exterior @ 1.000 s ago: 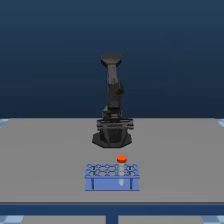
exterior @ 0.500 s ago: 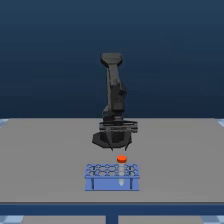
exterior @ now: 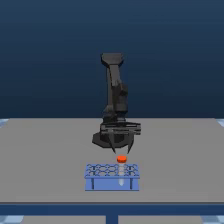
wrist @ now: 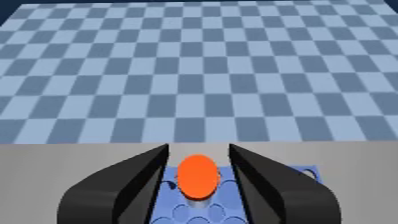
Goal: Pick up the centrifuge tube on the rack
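The blue rack [exterior: 112, 177] stands on the grey table near its front edge, and the centrifuge tube [exterior: 121, 160] rises from one of its holes with its orange-red cap on top. My black gripper [exterior: 122, 149] hangs open just above that cap, fingers pointing down. In the wrist view the orange cap [wrist: 197, 176] sits between my two dark fingers [wrist: 266, 175], with a gap on each side, over the blue rack [wrist: 306, 175]. The tube's pale body is mostly hidden under its cap there.
The grey table [exterior: 45, 155] stretches wide on both sides of the rack. The arm's black base and upright links [exterior: 115, 95] stand behind the rack. A blue checkered floor [wrist: 195, 70] lies beyond the table edge in the wrist view.
The arm has swung forward and down, bringing the gripper from near its base to just above the tube's cap. Rack and tube have not moved.
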Controlling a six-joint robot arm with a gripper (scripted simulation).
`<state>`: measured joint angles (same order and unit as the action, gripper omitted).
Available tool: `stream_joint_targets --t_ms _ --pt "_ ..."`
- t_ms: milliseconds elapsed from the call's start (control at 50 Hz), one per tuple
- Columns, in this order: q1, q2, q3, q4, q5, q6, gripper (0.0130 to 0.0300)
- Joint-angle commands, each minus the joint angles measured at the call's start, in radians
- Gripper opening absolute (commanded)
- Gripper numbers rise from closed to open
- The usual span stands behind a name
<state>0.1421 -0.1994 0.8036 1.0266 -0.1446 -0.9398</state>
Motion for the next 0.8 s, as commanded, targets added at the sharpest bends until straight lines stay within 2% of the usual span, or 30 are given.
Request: stream_joint_targets --t_ms 20,300,800 --pt "0.003 0.008 -0.010 0.011 -0.001 -0.020 0.0300" --pt "0.004 0.019 -0.018 -0.001 -0.004 -0.009 0.0300" --pt "0.003 0.027 0.002 -0.147 -0.019 0.140 0.0300"
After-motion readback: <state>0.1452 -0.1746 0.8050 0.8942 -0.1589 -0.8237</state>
